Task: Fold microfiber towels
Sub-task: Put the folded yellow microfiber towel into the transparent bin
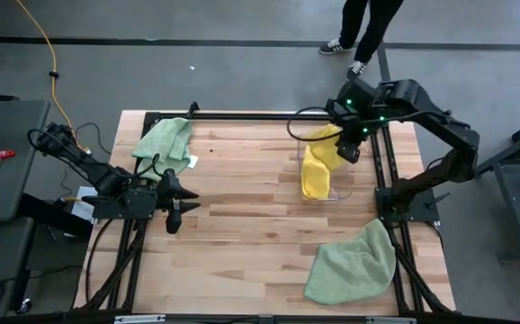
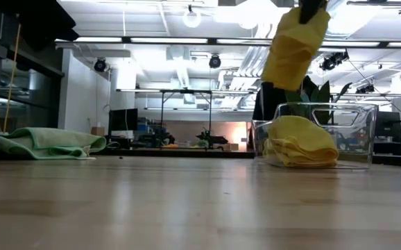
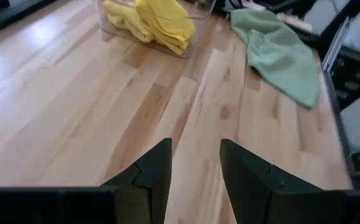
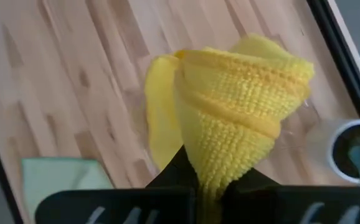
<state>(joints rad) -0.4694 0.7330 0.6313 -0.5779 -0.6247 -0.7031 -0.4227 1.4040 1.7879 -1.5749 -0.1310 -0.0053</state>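
Waiting at the table's left edge, the left gripper [image 1: 181, 205] hangs empty, jaws apart. The right gripper [image 1: 350, 148], clenched on a yellow towel [image 1: 325, 144], holds it above the clear bin [image 2: 359, 132]; spreading it flat on open table likely follows.

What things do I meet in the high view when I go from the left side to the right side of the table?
Left gripper, open and empty → clear bin holding yellow towels → right gripper, shut on a hanging yellow towel.

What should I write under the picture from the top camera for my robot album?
Right end effector lifts a yellow towel over a clear bin of yellow towels; the left end effector waits, open.
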